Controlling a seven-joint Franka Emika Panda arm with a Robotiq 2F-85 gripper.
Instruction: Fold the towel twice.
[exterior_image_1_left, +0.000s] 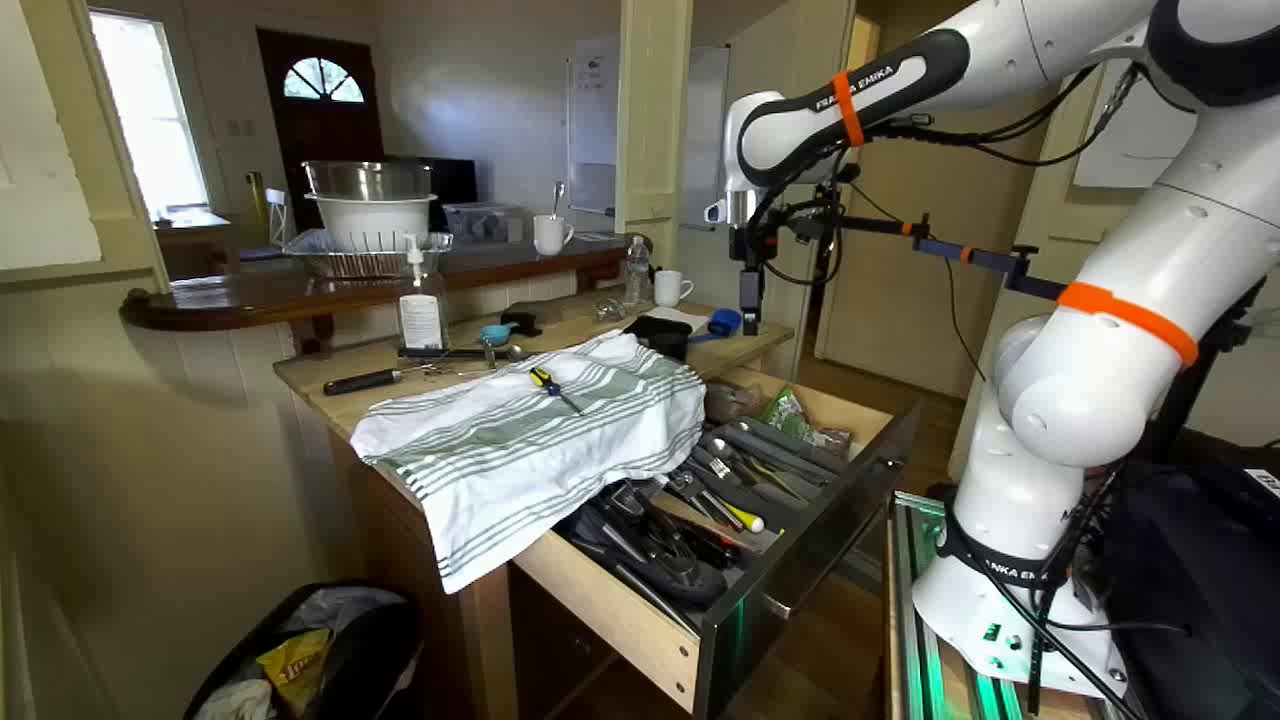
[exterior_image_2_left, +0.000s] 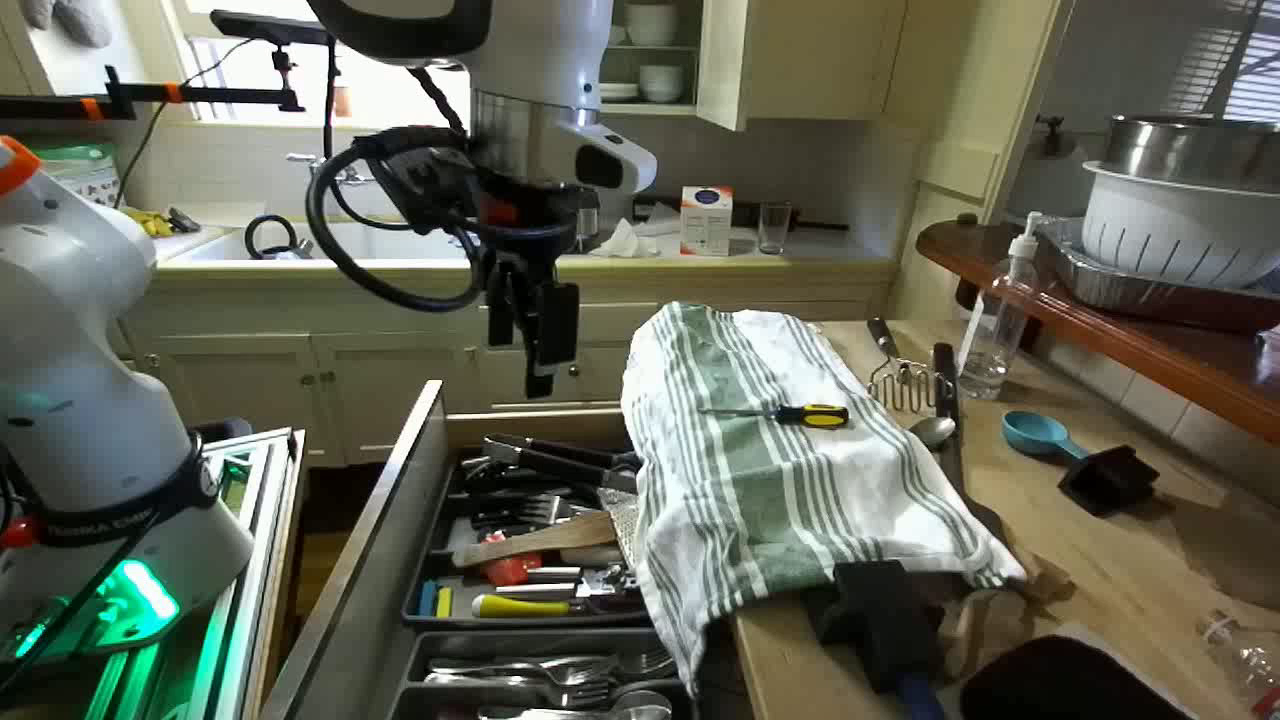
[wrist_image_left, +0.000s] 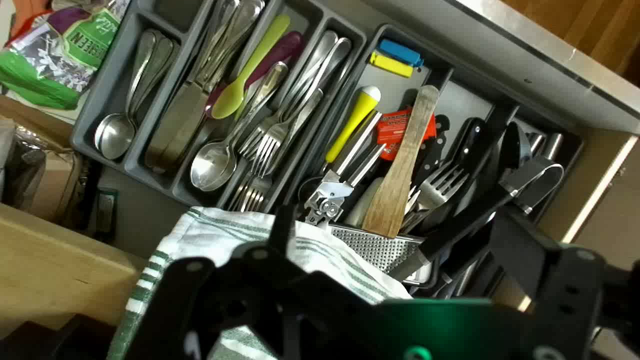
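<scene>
Over tabletop and right part of drawer in an exterior view, found towel; in wrist view, cut off, partly hidden behind wide-spread jaws. Noted screwdriver atop, grater partly beneath.

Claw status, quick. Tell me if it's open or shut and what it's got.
Claw: open, spread wide in the wrist view, holding nothing.
</scene>
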